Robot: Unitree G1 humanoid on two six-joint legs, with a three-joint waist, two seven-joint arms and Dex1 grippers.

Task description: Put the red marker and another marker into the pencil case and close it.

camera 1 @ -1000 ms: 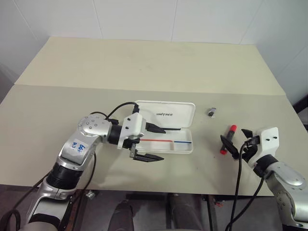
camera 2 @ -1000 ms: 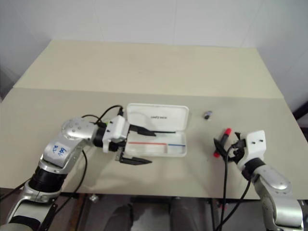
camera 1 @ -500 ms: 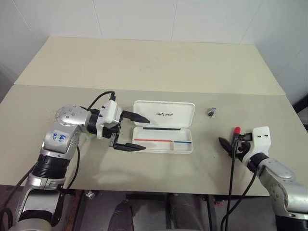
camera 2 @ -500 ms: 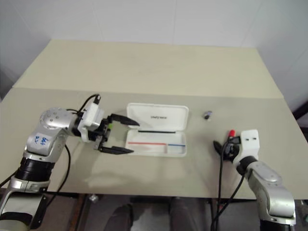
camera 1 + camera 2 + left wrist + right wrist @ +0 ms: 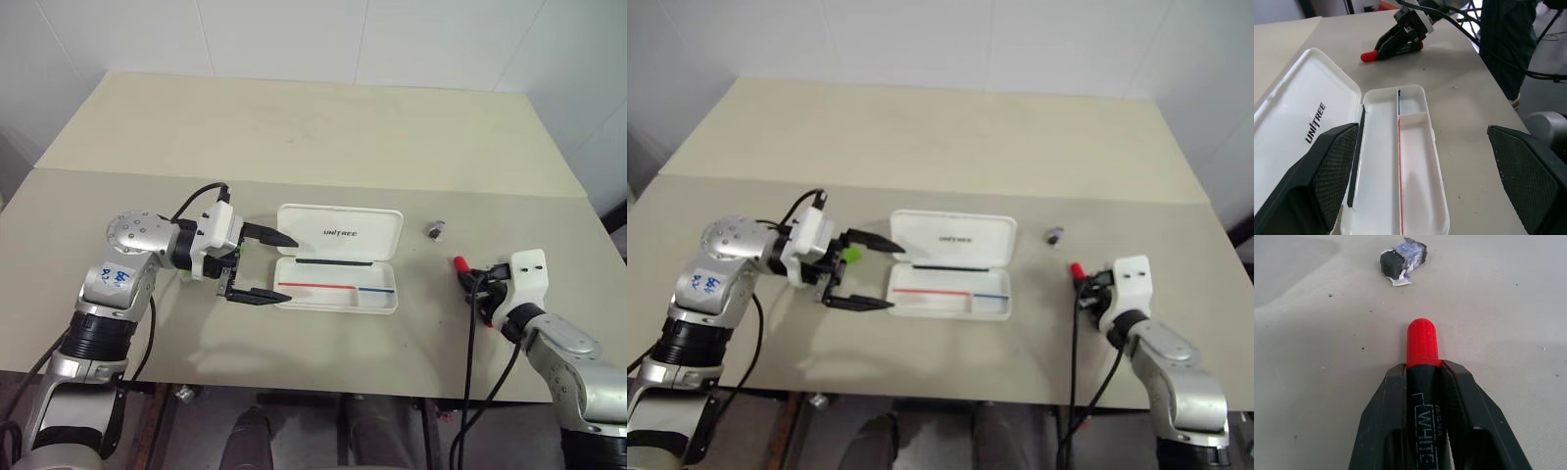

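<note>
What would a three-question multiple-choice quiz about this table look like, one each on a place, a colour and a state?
1. Where does the small dark lump lie?
A. inside the pencil case
B. on the table, between the case and the right gripper
C. beside the left gripper

2. What colour is the marker's cap?
A. blue
B. green
C. red

3. How is the pencil case?
A. open, lid laid back
B. shut
C. upside down

Answers:
1 B: it sits on bare table.
2 C: the red marker shows it, pinched in the right gripper.
3 A: the pencil case shows its inside to the open left gripper.
</note>
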